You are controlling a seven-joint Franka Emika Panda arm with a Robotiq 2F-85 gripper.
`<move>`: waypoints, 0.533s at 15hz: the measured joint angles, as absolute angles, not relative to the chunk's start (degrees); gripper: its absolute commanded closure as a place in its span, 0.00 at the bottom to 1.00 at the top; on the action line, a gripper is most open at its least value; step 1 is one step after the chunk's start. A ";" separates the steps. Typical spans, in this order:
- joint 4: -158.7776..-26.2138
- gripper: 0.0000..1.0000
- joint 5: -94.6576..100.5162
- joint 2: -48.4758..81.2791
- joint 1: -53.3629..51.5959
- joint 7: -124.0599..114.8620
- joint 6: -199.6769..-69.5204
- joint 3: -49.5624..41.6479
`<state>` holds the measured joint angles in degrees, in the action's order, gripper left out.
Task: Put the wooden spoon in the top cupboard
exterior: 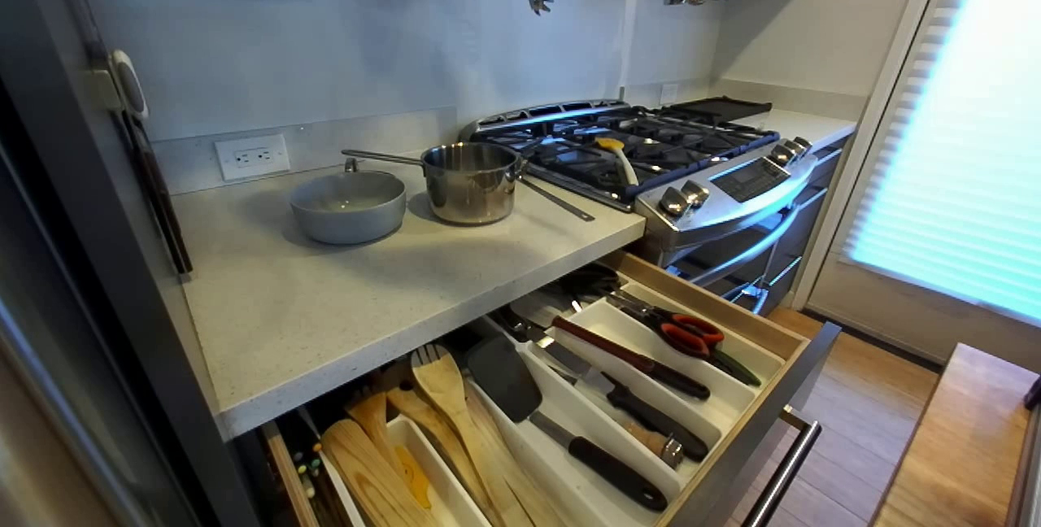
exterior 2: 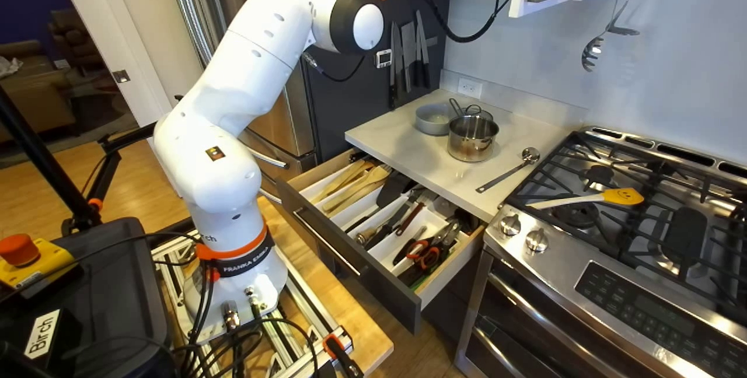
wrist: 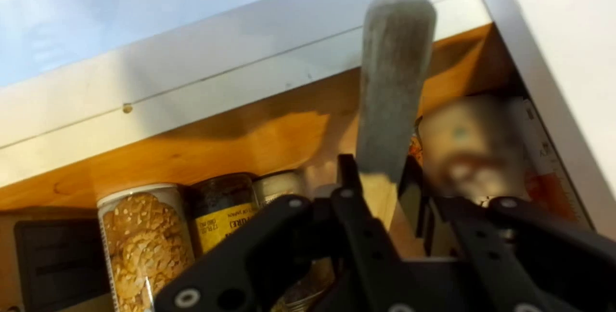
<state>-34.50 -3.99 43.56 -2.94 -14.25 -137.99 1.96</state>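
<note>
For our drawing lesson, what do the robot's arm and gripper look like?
The arm is white and rounded, with black cables and, low down, an orange ring and a black band reading FRANKA. The gripper is black, with grey screws.

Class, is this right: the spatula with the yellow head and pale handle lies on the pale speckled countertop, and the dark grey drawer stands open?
The place is wrong: both exterior views show the spatula on top of the steel gas stove. The dark grey drawer is open.
</note>
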 measured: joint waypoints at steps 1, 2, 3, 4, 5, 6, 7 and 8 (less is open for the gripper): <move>-34.16 0.94 -4.36 43.77 -2.91 -15.21 -137.46 2.05; -33.85 0.94 -4.66 43.98 -2.87 -16.05 -136.97 2.15; -33.56 0.93 -4.84 44.20 -2.83 -16.87 -136.67 2.20; -33.33 0.49 -5.04 44.43 -2.78 -17.57 -136.46 2.24; -33.11 0.48 -5.27 44.68 -2.75 -18.23 -136.01 2.28; -32.96 0.42 -5.43 44.85 -2.71 -18.90 -135.40 2.31; -32.93 0.35 -5.52 44.93 -2.66 -19.41 -134.86 2.36; -32.92 0.26 -5.59 44.97 -2.61 -19.85 -134.55 2.43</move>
<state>-32.92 -5.59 44.97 -2.61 -19.85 -134.55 2.43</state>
